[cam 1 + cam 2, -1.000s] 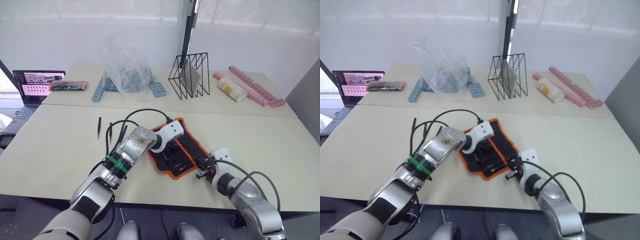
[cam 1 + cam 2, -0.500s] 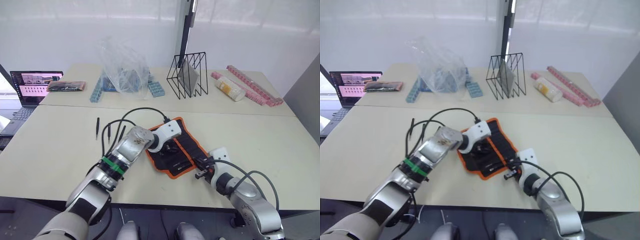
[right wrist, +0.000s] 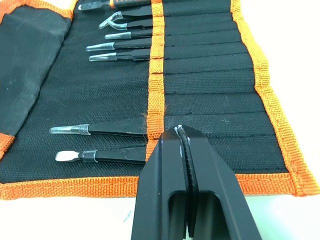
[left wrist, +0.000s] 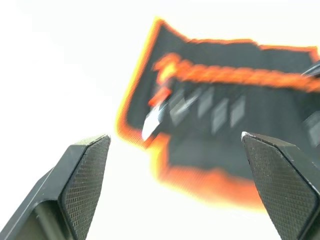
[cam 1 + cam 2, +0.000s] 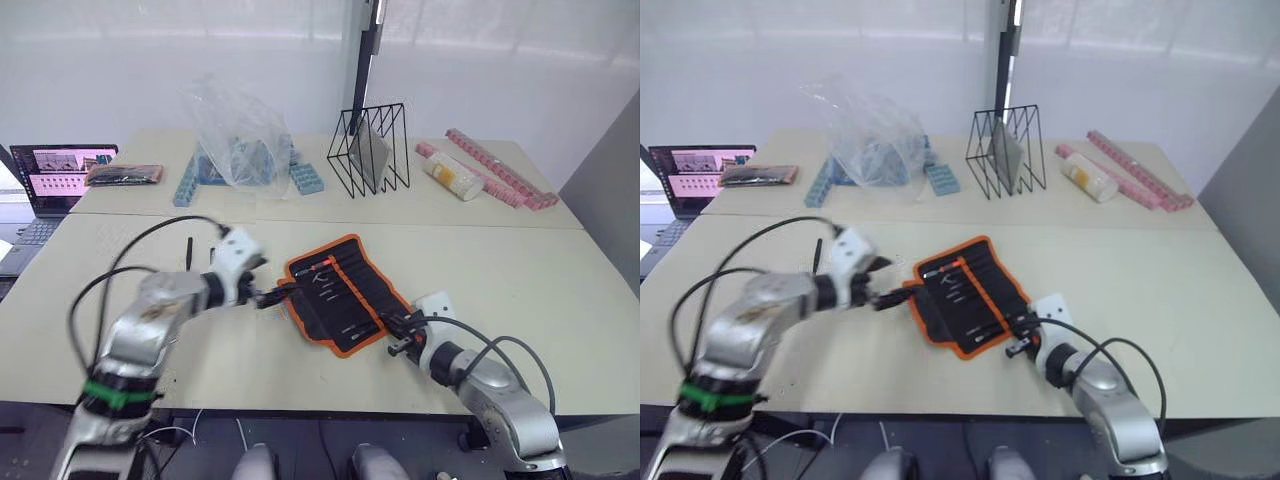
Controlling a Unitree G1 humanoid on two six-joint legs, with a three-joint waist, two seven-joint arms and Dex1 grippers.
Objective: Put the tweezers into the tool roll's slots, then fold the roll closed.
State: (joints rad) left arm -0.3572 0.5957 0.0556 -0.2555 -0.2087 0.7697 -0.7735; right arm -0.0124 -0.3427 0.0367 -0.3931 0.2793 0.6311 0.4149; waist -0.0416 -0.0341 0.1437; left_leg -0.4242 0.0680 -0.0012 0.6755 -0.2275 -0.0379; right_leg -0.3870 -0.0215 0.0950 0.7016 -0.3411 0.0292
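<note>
From the head views, my left end effector (image 5: pixel 268 297) has pulled back off the roll (image 5: pixel 340 293); half a second ago that arm lay across the black fabric, and now its tip sits just beside the roll's orange edge on my left. With the arm out of the way the roll's inner face is open to view, flat on the tabletop (image 5: pixel 520 270), with several tools seated in the slots (image 5: pixel 352 300). Three loose tweezers lie on the tabletop well out past my left end effector, so I judge the loading is not finished and one of them is probably my next pick. My right end effector (image 5: pixel 398 335) rests at the roll's near right edge, about where it was.

In the left wrist view my fingers (image 4: pixel 85 185) are spread wide with nothing between them, and the roll's orange-trimmed corner lies just ahead.

In the right wrist view my fingers (image 3: pixel 172 185) are pressed together with nothing gripped, poised over the roll's near hem. Ahead of them two tweezers (image 3: pixel 100 129) sit in neighbouring slots, more tools fill the far end, and a few slots between are bare. Folding must wait until the stray ones are in.
</note>
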